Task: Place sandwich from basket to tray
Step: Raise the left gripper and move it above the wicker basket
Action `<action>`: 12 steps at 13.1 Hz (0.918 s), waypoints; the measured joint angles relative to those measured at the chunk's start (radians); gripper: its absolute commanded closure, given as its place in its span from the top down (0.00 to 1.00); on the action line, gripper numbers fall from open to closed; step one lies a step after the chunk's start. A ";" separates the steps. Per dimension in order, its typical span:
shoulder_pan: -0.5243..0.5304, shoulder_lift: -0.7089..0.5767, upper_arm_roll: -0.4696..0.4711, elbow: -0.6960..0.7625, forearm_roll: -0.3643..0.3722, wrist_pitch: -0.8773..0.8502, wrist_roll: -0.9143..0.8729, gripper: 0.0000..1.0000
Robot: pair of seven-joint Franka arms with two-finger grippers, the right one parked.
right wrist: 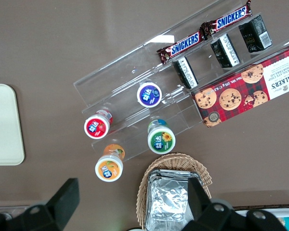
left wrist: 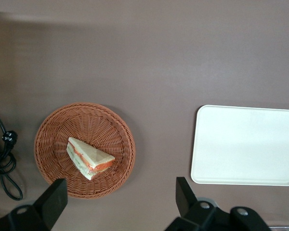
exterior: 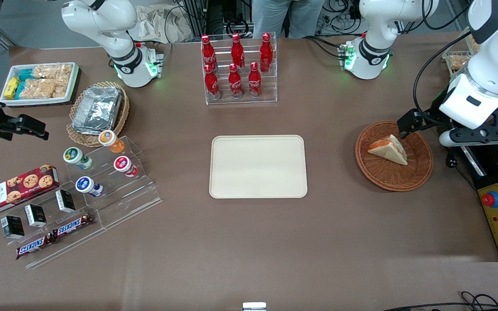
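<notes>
Woven wicker, reddish-brown: the basket (exterior: 394,156) is round and shallow with a ribbed weave, and stands on the worktop (exterior: 249,242) toward the working arm's end.
Sandwich (exterior: 388,149): a triangular wedge of smooth white bread lying inside the basket, apart from the rim; an orange-red band of filling shows along its cut edge, and any green is too faint to confirm in the front view.
Tray (exterior: 258,166): flat cream-beige plastic, rectangular with rounded corners and a low rim, matte surface; it sits at mid-worktop, well apart from the basket, with nothing on it.
Pincer (left wrist: 119,197): spread wide and holding nothing; it hangs above the basket without touching the sandwich.
Fingers (left wrist: 54,201): two dark, blunt, wedge-shaped tips, their bases cut off by the frame edge in the left wrist view.
Worktop surface: plain brown, smooth, even in tone.
Hidden or cut off: in the front view the arm's dark bracket overlaps the basket rim farthest from the camera; in the left wrist view one end of the tray runs out of frame.
Cable (left wrist: 5,159): a black lead with a plug lies on the worktop just beside the basket.
</notes>
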 measured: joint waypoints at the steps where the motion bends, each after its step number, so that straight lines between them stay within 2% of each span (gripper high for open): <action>1: 0.003 0.000 0.003 0.000 0.000 -0.006 -0.015 1.00; 7: 0.051 -0.037 0.006 -0.029 0.012 -0.097 -0.235 1.00; 10: 0.090 -0.133 0.008 -0.169 0.020 -0.097 -0.282 1.00; 12: 0.119 -0.236 0.009 -0.341 0.021 -0.016 -0.313 1.00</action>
